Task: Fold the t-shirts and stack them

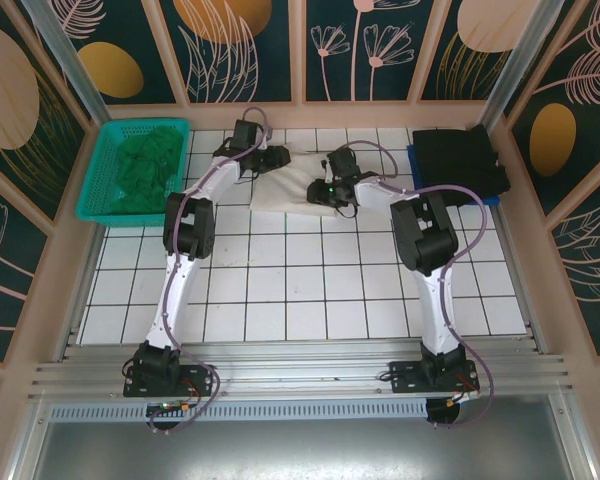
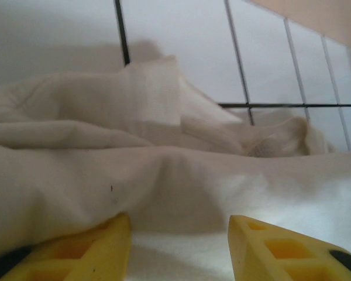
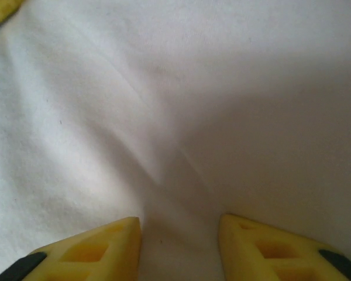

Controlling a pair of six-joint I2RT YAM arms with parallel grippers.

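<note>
The cream-white t-shirt (image 1: 285, 187) lies partly folded at the far middle of the tiled table. My left gripper (image 1: 276, 158) rests on its far left corner, the right gripper (image 1: 326, 192) on its right edge. In the left wrist view the yellow fingers (image 2: 102, 249) of the left gripper (image 2: 179, 225) stand apart over rumpled cream cloth (image 2: 164, 170), gripping nothing. The right gripper (image 3: 179, 225) is likewise open above smooth white fabric (image 3: 181, 105). A black t-shirt (image 1: 458, 160) lies folded at the far right. The dark green t-shirt (image 1: 145, 165) is bunched inside the basket.
The teal mesh basket (image 1: 98, 190) sits at the far left corner. A blue sheet (image 1: 493, 199) peeks out under the black shirt. Patterned walls close in the back and sides. White tiles (image 1: 300, 290) spread between the shirt and the arm bases.
</note>
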